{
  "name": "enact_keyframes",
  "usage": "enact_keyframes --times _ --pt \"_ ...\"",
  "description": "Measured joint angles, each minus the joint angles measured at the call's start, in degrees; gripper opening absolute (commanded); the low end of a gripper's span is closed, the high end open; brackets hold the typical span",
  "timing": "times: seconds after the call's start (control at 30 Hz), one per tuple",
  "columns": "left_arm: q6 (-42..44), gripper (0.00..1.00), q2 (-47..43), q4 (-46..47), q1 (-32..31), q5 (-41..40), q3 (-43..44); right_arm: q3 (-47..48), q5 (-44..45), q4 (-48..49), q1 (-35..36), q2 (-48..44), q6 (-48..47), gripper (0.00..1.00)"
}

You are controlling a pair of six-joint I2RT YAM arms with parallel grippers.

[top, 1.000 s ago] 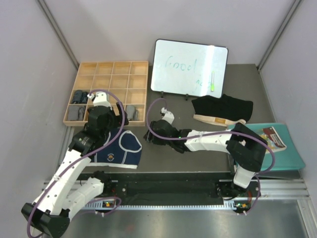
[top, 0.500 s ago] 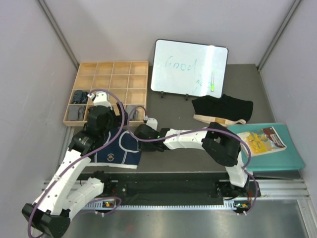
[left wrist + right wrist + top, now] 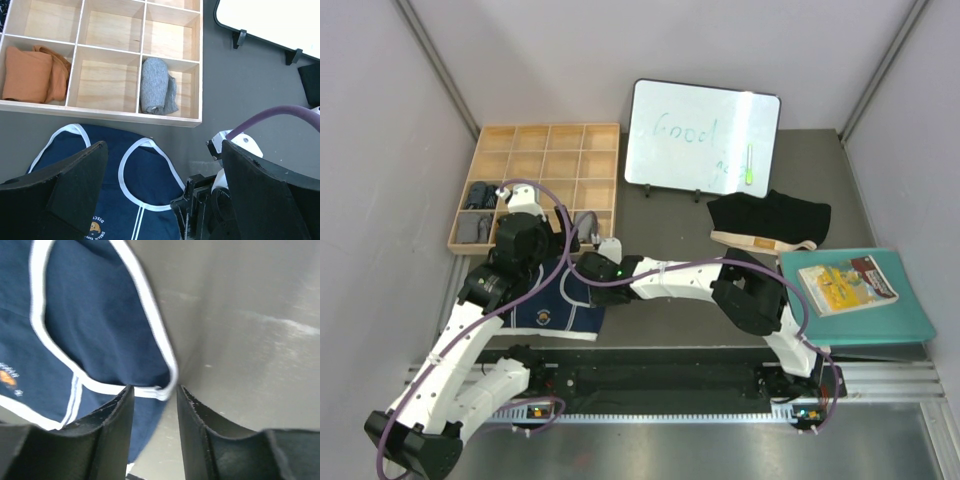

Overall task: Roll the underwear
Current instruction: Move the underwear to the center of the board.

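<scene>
My right claw point(image 3: 155, 395) is narrowly parted, tips astride the white-trimmed corner of the navy briefs point(image 3: 100, 330), with bare table point(image 3: 250, 340) open beside it. My left claw point(image 3: 162, 165) hangs spread wide above them. Beyond runs the near wall of the tray point(image 3: 125, 115); grey briefs point(image 3: 155, 85) sit rolled in one compartment; black briefs point(image 3: 768, 215) lie far right.

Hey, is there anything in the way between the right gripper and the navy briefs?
Nothing visible. In the right wrist view the right gripper is already at the white-trimmed edge of the navy briefs. That edge lies in the gap between its parted jaws, with only bare table beside it.
</scene>
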Motion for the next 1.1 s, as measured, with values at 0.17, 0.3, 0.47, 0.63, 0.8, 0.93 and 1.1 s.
enact_keyframes --times 0.17,0.3,0.47,0.63,0.8,0.93,1.1 --pt "0.0 0.99 0.0 0.0 0.0 0.52 0.0 0.72 1.7 -3.76 0.2 0.13 -0.66 0.2" --pt "-0.02 0.99 0.0 0.0 0.0 0.9 0.0 0.72 2.45 -4.55 0.22 0.26 -0.87 0.11" --pt "-0.04 0.99 0.02 0.0 0.0 1.03 0.0 0.52 2.08 -3.04 0.22 0.28 -1.03 0.13" --pt "-0.04 0.99 0.02 0.0 0.0 1.03 0.0 0.68 1.38 -2.12 0.22 0.66 -1.36 0.16" --pt "-0.07 0.99 0.15 0.02 0.0 1.01 0.0 1.44 0.44 -1.4 0.17 1.31 -1.38 0.0" --pt "-0.04 0.99 0.15 0.02 0.02 1.01 -0.02 1.31 0.02 -0.94 0.0 1.46 -1.38 0.0" --pt "-0.02 0.99 0.7 0.0 0.0 1.46 -0.02 -5.2 -1.2 4.74 -1.4 -1.88 -1.25 0.0"
